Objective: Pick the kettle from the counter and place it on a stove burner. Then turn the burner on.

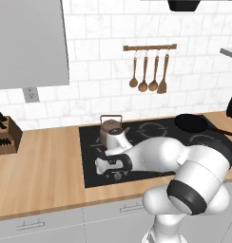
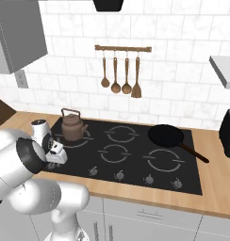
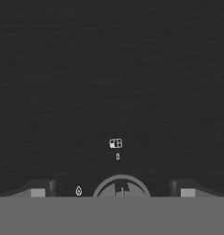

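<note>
A: Surface, left to right?
B: Knife block (image 1: 4, 135) far left on the counter (image 1: 42, 166). Kettle (image 2: 72, 126) stands on the stove burner (image 2: 81, 137), cooktop's far left. Frying pan (image 2: 167, 136) at right.
A: Gripper (image 3: 113, 193)?
B: Released, fingers apart, straddling a knob (image 3: 121, 187) at the cooktop's near edge.
A: Room?
B: White tiles, 4 hanging utensils (image 2: 120, 77).

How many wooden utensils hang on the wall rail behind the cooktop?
4, side by side on the wooden rail: small spoon leftmost, round spoon, third spoon, flat spatula rightmost. None seem hidden.
</note>
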